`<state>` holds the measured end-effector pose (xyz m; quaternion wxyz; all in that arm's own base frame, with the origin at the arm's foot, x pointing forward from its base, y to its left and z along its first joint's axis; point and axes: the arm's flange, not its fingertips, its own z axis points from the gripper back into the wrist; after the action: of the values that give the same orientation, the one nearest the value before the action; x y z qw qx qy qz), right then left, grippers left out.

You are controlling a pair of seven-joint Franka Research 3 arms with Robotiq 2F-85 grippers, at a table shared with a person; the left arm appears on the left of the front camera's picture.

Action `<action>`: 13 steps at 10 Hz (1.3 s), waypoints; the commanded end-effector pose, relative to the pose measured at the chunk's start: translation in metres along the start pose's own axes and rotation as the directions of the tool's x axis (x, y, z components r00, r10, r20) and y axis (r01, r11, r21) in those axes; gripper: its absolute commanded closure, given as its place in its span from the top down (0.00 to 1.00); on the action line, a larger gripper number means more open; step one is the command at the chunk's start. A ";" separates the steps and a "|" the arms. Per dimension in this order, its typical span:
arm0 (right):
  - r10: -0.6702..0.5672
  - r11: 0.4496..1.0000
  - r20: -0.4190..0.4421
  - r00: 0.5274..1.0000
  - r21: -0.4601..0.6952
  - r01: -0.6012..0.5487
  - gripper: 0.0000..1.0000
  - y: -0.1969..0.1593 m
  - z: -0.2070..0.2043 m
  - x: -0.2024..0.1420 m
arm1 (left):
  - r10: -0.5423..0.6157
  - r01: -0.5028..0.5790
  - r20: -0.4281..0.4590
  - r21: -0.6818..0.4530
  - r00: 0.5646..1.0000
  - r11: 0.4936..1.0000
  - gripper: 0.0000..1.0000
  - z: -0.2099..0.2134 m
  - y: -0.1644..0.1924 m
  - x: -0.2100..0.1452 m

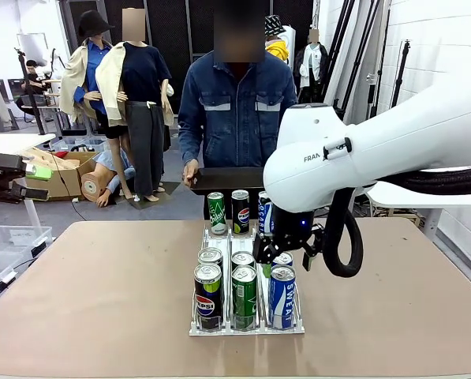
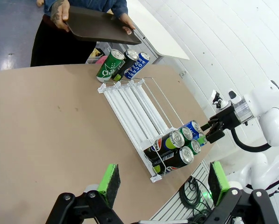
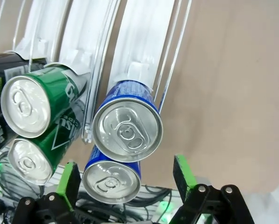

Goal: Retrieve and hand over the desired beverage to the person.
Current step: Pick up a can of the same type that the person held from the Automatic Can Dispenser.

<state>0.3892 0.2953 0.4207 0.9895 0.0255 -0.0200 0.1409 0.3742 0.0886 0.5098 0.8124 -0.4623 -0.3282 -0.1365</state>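
A white wire rack [image 1: 247, 328] on the table holds soda cans in three lanes: black Pepsi [image 1: 207, 296], green Chilsung Cider and blue Pocari Sweat [image 1: 282, 296]. Three more cans [image 1: 241, 211] stand at the rack's far end. My right gripper [image 1: 286, 245] hangs open just above the blue cans [image 3: 126, 128] in the right lane, its green pads [image 3: 182, 171] to either side of the nearer blue can [image 3: 111, 182], touching nothing. My left gripper [image 2: 163, 186] is open and empty, high over the table. The person [image 1: 235, 110] stands at the far side.
The person holds a dark tray [image 1: 227, 180] with both hands just beyond the far cans. Bare brown tabletop [image 1: 93, 292] lies left and right of the rack. My right arm's white body [image 1: 361, 150] looms over the table's right half.
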 end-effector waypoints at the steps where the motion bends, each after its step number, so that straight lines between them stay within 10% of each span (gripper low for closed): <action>1: -0.016 1.000 0.020 1.000 -0.025 0.016 1.00 0.007 -0.012 -0.002 | -0.004 0.004 0.004 -0.010 1.000 1.000 1.00 0.002 0.001 -0.001; 13: -0.001 1.000 -0.007 1.000 0.004 0.001 1.00 0.004 -0.013 -0.001 | -0.004 0.004 0.004 -0.010 1.000 1.000 1.00 0.002 0.001 -0.001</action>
<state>0.3878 0.2994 0.4083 0.9898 0.0277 -0.0169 0.1387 0.3741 0.0886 0.5098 0.8124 -0.4623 -0.3282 -0.1364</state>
